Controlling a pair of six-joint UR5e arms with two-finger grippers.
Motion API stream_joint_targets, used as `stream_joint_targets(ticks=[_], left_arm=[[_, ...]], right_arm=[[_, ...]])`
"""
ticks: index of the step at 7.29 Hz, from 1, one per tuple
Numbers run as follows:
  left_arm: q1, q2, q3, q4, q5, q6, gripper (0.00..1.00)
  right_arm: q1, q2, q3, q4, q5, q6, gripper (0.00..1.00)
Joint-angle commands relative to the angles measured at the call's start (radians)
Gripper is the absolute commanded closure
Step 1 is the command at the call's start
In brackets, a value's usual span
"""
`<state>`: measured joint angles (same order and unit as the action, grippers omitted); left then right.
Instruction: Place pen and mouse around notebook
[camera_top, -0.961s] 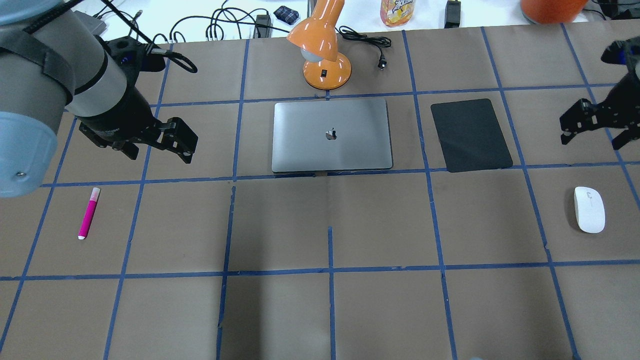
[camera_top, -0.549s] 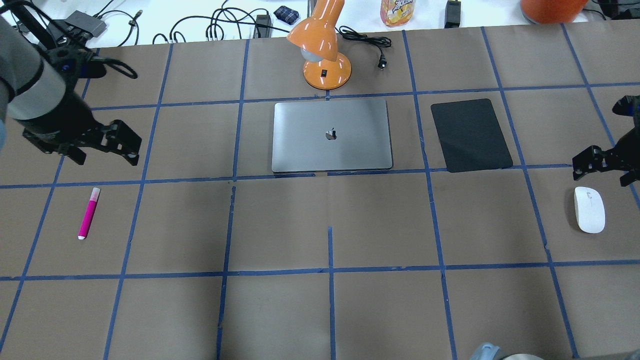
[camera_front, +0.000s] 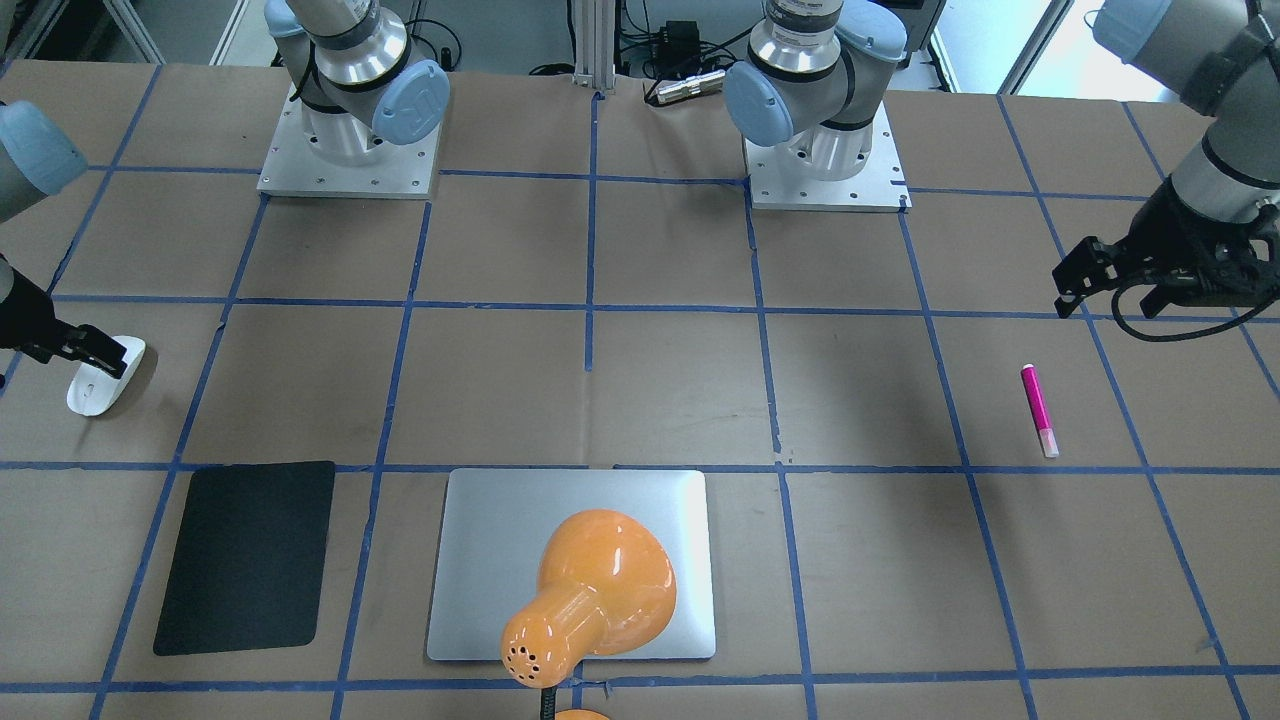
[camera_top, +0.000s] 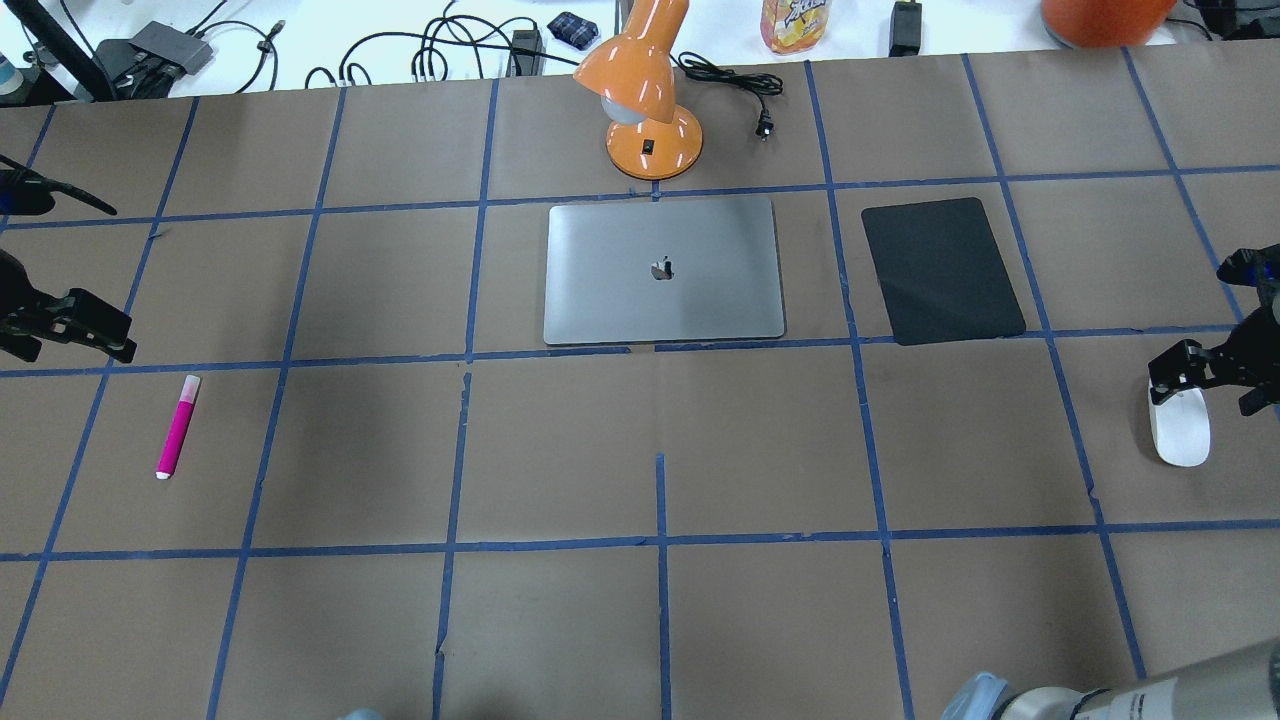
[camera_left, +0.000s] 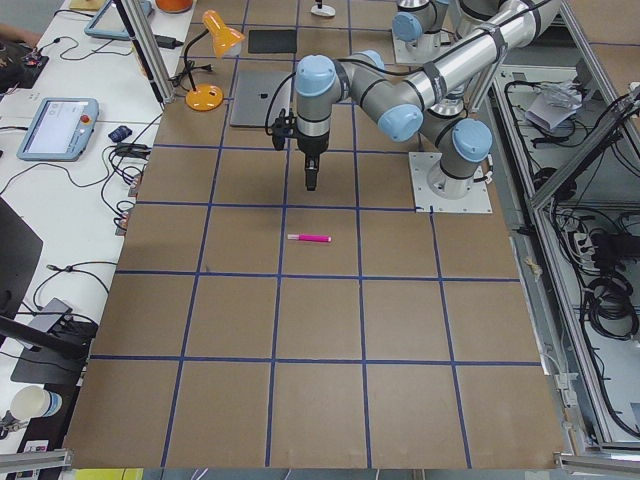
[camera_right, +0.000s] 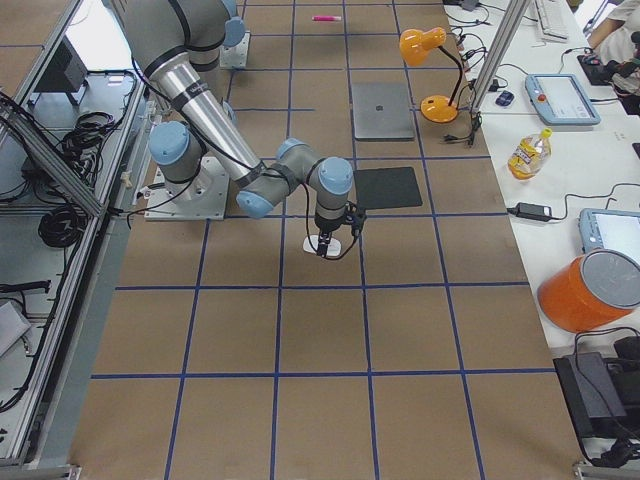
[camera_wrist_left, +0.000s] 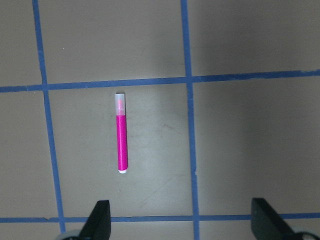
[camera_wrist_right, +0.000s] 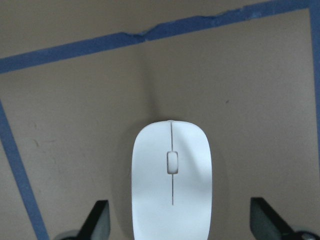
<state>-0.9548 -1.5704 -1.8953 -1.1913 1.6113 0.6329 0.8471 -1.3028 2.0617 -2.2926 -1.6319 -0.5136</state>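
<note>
Robot lab, taped-grid bench (camera_top: 560, 620) w/ arm bases (camera_front: 400, 172), teach pendant (camera_right: 562, 98)

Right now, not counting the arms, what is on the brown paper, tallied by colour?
Magenta: 1, the pen
White: 1, the mouse
Silver: 1, the notebook
Black: 1, the mat
Orange: 1, the lamp
Total: 5

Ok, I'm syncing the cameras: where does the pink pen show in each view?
Front-facing: pen at right.
Overhead: pen far left.
Exterior left: pen near centre.
Exterior right: pen at top edge.
Left wrist: pen left of centre.
Right wrist: not in it.
Landmark in exterior views: orange lamp.
</note>
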Motion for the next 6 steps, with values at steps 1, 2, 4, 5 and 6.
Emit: stream_joint_targets(ticks=[1, 2, 4, 5, 6], left_arm=[[0.042, -0.115, -0.039, 0.158, -0.001, 0.011, 0.0], [0.042, -0.166, -0.038, 0.194, -0.02, 0.011, 0.0], [0.042, -0.262, -0.038, 0.243, -0.076, 0.008, 0.0], [0.042, -0.295, -0.041, 0.287, -0.073, 0.013, 0.0], [0.044, -0.322, -0.042, 0.314, -0.068, 0.022, 0.0]], right_arm=[[-0.01, 0.02, 0.009, -0.004, 0.001, 0.0, 0.0], [-0.01, 0.03, 0.009, -0.005, 0.006, 0.0, 0.0], [-0.01, 0.052, 0.011, -0.034, 0.007, 0.0, 0.03], [-0.01, 0.066, 0.009, -0.048, 0.006, 0.0, 0.14], [-0.01, 0.065, 0.009, -0.05, 0.004, 0.0, 0.27]])
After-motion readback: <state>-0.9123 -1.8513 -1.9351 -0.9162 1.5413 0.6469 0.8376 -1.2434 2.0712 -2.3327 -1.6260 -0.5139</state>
